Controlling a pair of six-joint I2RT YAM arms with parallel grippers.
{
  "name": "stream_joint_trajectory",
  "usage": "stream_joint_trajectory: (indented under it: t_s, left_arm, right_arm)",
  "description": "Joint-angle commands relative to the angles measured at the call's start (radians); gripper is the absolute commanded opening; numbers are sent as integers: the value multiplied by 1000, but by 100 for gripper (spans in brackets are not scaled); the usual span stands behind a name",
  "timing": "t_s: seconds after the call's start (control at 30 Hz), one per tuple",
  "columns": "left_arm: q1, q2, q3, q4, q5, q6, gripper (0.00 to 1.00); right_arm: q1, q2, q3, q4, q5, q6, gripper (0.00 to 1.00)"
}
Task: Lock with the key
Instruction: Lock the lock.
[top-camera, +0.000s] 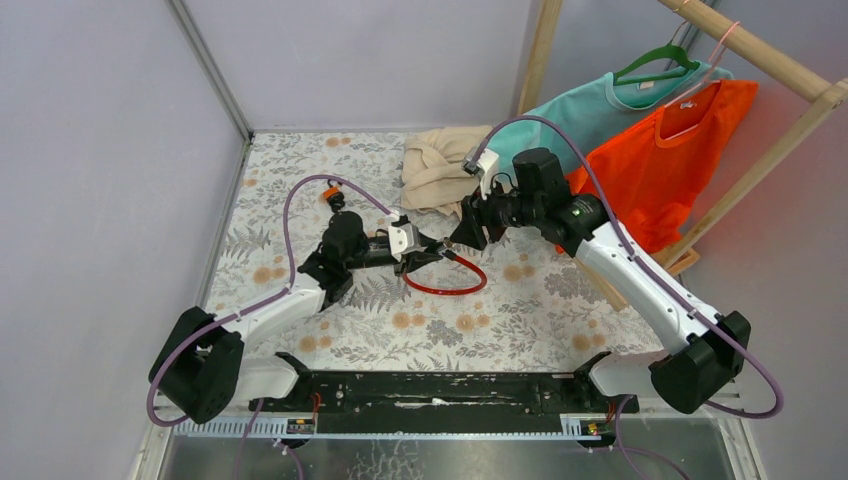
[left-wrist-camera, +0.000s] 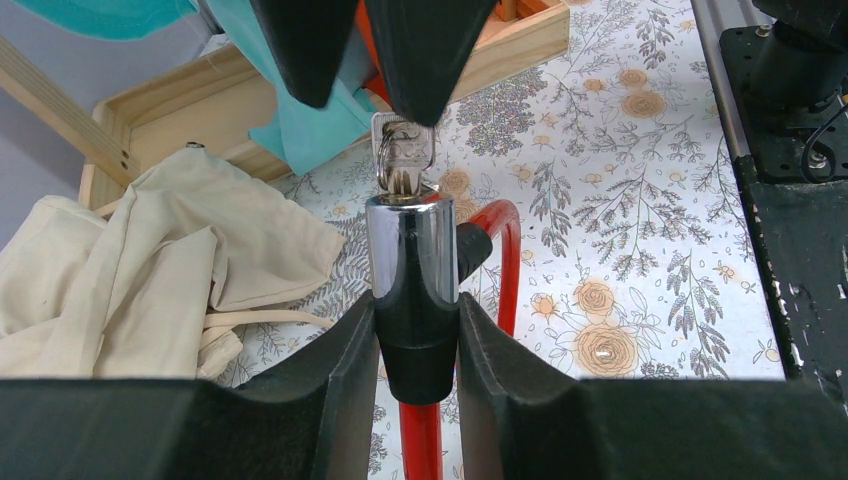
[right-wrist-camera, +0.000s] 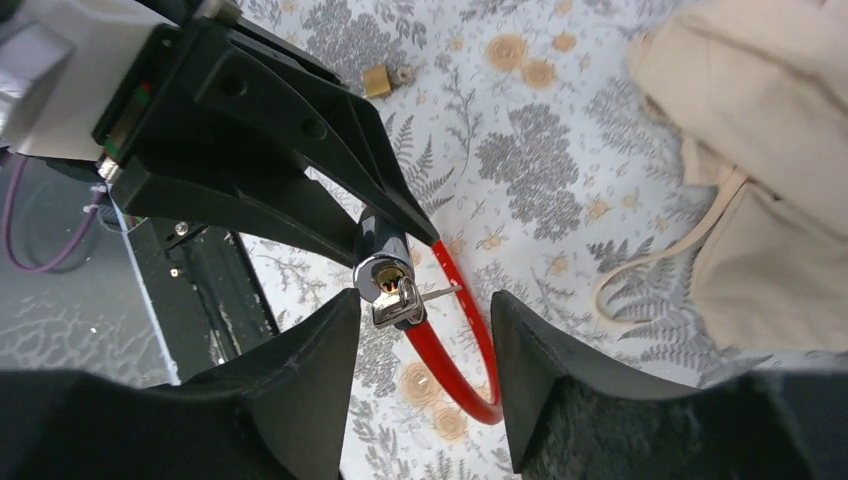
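Observation:
A red cable lock (top-camera: 450, 287) hangs looped above the floral cloth. My left gripper (left-wrist-camera: 418, 340) is shut on the black collar of its chrome cylinder (left-wrist-camera: 412, 250) and holds it well above the cloth. In the top view the left gripper (top-camera: 425, 253) points right. A silver key on a ring (left-wrist-camera: 402, 155) sticks out of the cylinder's end face. In the right wrist view a second key blade hangs from the ring (right-wrist-camera: 400, 303). My right gripper (right-wrist-camera: 425, 335) is open. Its fingers stand on either side of the key without touching it. It faces the left gripper (top-camera: 441, 251).
A beige cloth bag (top-camera: 440, 165) lies behind the grippers. A wooden rack (top-camera: 745, 170) with teal and orange shirts stands at the right. A small brass padlock (right-wrist-camera: 378, 80) lies on the cloth beyond the left arm. The black base rail (top-camera: 440, 385) runs along the near edge.

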Motion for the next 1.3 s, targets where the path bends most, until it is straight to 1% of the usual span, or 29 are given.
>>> stream_joint_trajectory:
  t_s: [0.0, 0.33, 0.63, 0.77, 0.9, 1.03, 1.27]
  left_arm:
    - [-7, 16, -10, 9, -11, 3, 0]
    - [-7, 16, -13, 9, -12, 9, 0]
    - [-8, 15, -15, 10, -9, 9, 0]
    - [-9, 15, -16, 9, -9, 10, 0]
    - [-8, 18, -16, 10, -4, 9, 0]
    - [-8, 16, -17, 10, -2, 9, 0]
    - [-8, 17, -18, 7, 1, 13, 0]
  right_arm:
    - [-2, 18, 47, -39, -13, 74, 56]
    - [-2, 26, 30, -22, -67, 78, 46]
    - [-2, 58, 45, -25, -107, 69, 31]
    - [-2, 58, 49, -30, -100, 41, 25]
    - [-2, 59, 57, -36, -91, -11, 20]
    - [-2, 77, 78, -71, -87, -106, 15]
    - [-2, 122, 132, -152, -111, -294, 12]
